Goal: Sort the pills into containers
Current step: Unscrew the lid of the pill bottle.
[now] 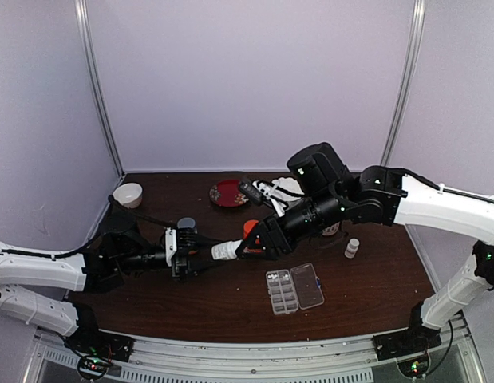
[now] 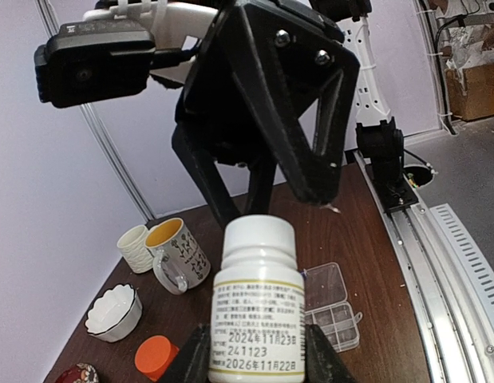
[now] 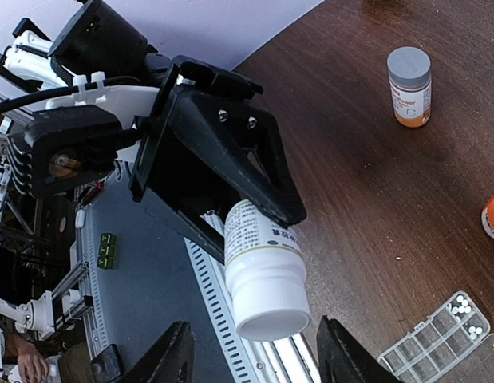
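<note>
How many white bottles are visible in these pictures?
2. One white bottle is held in the left gripper, its cap between the open jaws of the right gripper. A second white bottle stands on the table, right of the pill box. Others may hide behind the arms.

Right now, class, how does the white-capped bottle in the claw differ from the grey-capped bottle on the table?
The white-capped bottle has a white cap and a white printed label; the grey-capped bottle has a grey cap and a partly orange body. The white-capped bottle is gripped in the left claw, off the table; the grey-capped bottle stands upright on the table, untouched. Both are small bottles with caps on.
</note>
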